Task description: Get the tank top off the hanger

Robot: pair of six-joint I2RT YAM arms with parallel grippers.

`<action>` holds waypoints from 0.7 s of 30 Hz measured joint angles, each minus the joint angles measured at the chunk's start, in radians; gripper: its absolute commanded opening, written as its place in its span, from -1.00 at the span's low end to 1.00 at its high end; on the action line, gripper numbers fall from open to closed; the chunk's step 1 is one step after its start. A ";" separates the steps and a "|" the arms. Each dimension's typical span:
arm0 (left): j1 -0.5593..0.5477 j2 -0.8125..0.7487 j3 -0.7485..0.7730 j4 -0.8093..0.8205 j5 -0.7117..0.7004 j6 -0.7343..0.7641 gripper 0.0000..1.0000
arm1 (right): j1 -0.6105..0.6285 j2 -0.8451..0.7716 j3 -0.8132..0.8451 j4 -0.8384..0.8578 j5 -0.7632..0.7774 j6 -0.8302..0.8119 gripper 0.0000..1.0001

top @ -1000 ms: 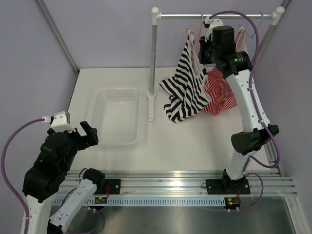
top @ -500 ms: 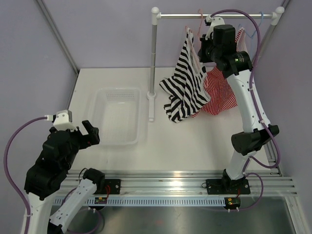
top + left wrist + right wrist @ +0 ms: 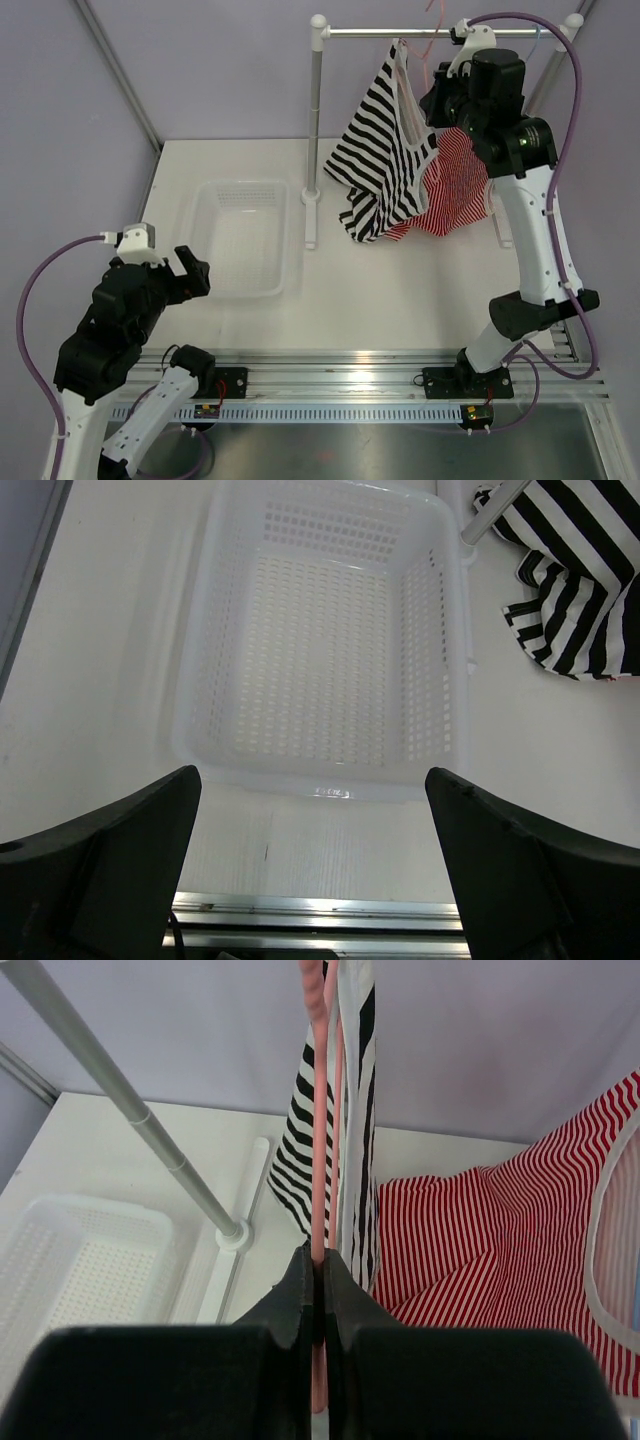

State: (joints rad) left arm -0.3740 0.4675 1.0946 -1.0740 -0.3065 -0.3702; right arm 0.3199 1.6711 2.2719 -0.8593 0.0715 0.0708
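The black-and-white striped tank top [image 3: 385, 165] hangs from the pale pink hanger [image 3: 432, 40] under the rail, its hem draped on the table. In the right wrist view the tank top [image 3: 353, 1130] hangs behind the pink hanger wire [image 3: 319, 1110]. My right gripper [image 3: 320, 1265] is shut on that wire; in the top view my right gripper [image 3: 440, 95] is high by the rail. My left gripper [image 3: 185, 272] is open and empty above the table's near left. In the left wrist view it [image 3: 312, 810] faces the basket, with the tank top's hem [image 3: 575, 575] at the top right.
A white plastic basket [image 3: 243, 236] sits left of the rack post [image 3: 315, 120]. A red-and-white finely striped top [image 3: 455, 190] hangs behind the tank top, beside a light blue hanger [image 3: 541, 32]. The rail [image 3: 440, 32] spans the back. Purple walls close in the sides.
My right arm has lifted and moved right with the pink hanger, pulling the striped tank top higher and off part of the table. My left arm has shifted slightly.
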 measured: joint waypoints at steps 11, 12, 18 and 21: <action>-0.001 0.195 0.063 0.165 0.210 -0.029 0.98 | 0.000 -0.306 -0.162 -0.188 -0.119 0.050 -1.00; -0.006 0.217 0.065 0.196 0.235 -0.042 0.98 | -0.001 -0.341 -0.188 -0.208 -0.135 0.053 -1.00; -0.159 0.349 0.111 0.342 0.290 -0.104 0.98 | -0.002 -0.503 -0.217 -0.385 -0.220 0.061 -1.00; -0.330 0.453 0.197 0.389 0.223 -0.109 0.98 | -0.001 -0.587 -0.230 -0.426 -0.261 0.067 -1.00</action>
State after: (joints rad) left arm -0.7044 0.9203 1.2919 -0.6853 -0.0834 -0.4789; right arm 0.3187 1.0843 2.0418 -1.2858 -0.1898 0.1379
